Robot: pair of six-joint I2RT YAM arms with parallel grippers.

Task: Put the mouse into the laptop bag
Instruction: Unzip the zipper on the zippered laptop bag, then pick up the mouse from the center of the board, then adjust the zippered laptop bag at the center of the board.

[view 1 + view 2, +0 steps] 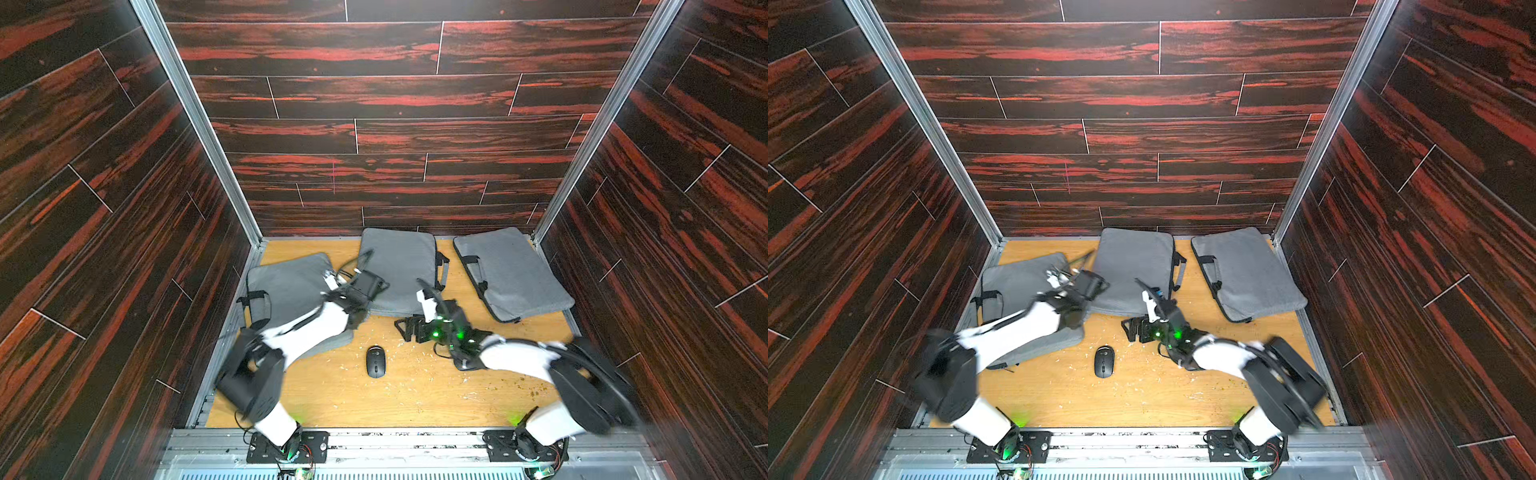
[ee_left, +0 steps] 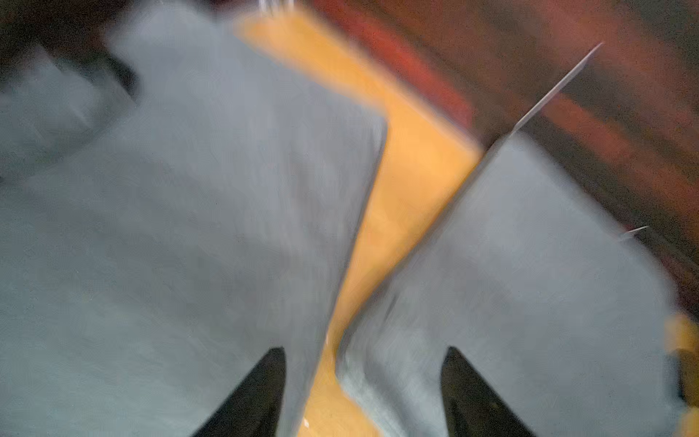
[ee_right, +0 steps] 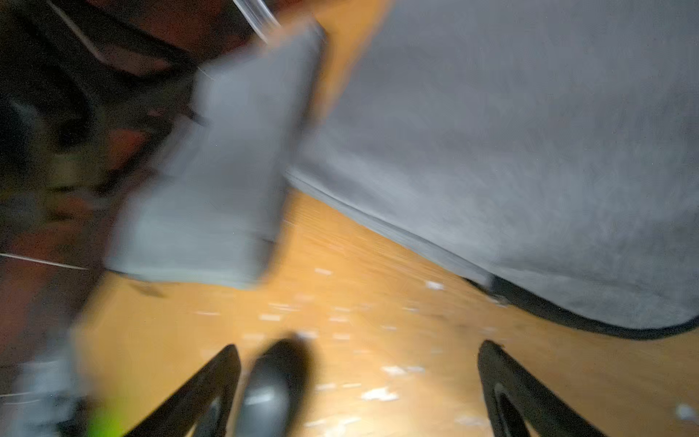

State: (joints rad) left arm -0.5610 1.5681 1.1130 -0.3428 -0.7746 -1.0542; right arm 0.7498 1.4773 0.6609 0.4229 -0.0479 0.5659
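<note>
While the black mouse (image 1: 375,362) lies loose on the tabletop (image 1: 419,399), right gripper (image 3: 359,346) gaping empty near it, left gripper (image 2: 364,350) gaping empty above left laptop bag (image 1: 286,286) and middle laptop bag (image 1: 399,266)

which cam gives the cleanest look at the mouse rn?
Both top views: the mouse is whole, sharp and unobstructed on the wooden table. The right wrist view shows the mouse motion-blurred and cut off by the frame edge, near the open right claw. The left wrist view misses it.
</note>
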